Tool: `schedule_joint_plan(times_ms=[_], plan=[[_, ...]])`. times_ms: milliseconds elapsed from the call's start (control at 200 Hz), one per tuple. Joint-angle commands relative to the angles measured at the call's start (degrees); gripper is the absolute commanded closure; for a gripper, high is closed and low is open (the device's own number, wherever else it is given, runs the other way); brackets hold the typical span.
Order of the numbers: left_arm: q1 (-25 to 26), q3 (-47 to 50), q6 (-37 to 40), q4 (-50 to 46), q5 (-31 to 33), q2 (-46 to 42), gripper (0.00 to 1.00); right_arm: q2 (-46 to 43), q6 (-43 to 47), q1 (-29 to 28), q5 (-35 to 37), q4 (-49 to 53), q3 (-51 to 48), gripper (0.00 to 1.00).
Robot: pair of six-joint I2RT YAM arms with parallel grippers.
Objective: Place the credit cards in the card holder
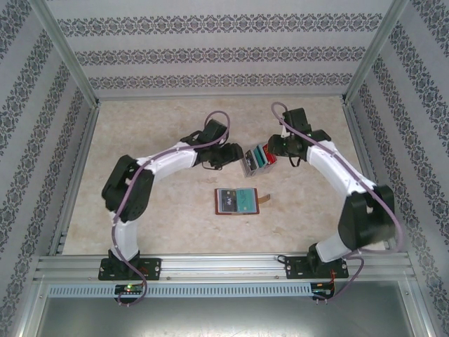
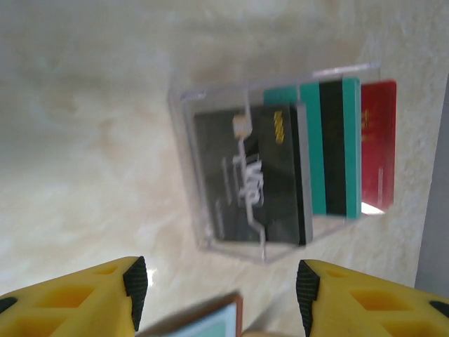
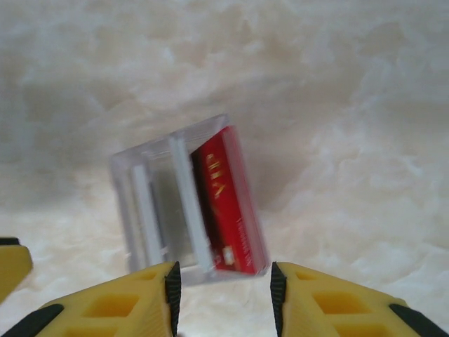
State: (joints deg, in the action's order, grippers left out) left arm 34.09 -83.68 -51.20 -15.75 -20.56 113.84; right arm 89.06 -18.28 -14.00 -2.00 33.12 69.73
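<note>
Cards [image 2: 313,140]: 3 in clear tray [image 2: 184,154] | left fingers [image 2: 84,302] spread | right fingers [image 3: 337,302] spread

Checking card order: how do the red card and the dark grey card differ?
Colour: the red card is bright red, the dark grey card nearly black. Place: the dark grey card sits at the end of the clear tray nearer the left hand, the red card at the end nearer the right hand, a teal card between. Both stand on edge in the tray.
</note>
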Motion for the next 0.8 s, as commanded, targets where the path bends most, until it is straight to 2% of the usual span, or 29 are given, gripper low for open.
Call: schedule_joint_plan(times_ms=[0, 125, 345, 570, 719, 794], plan=[[0.0, -6.7, 0.4, -3.0, -3.3, 5.6, 0.40, 3.4, 4.2, 1.2, 4.2, 5.3, 2.5, 0.58], [-0.3, -10.4, -0.6, -2.3, -4.9, 10.3, 0.43, 6.9, 3.6, 2.3, 0.9, 5.5, 5.3, 0.58], [-0.7, -13.9, -1.4, -3.1, -5.8, 14.7, 0.46, 10.3, 4.0, 2.8, -0.4, 5.1, 6.7, 0.57], [-0.7, -12.4, -2.0, -3.6, -5.2, 16.2, 0.56, 13.3, 5.8, 2.8, -1.5, 5.7, 9.1, 0.56], [-0.7, -11.3, -1.3, -3.2, -4.7, 15.3, 0.54, 15.6, 6.2, 2.9, -3.6, 6.2, 10.6, 0.55], [-0.7, -11.2, -0.3, -4.5, -3.6, 14.7, 0.57, 16.5, 6.2, 2.8, -3.6, 6.3, 11.1, 0.54]])
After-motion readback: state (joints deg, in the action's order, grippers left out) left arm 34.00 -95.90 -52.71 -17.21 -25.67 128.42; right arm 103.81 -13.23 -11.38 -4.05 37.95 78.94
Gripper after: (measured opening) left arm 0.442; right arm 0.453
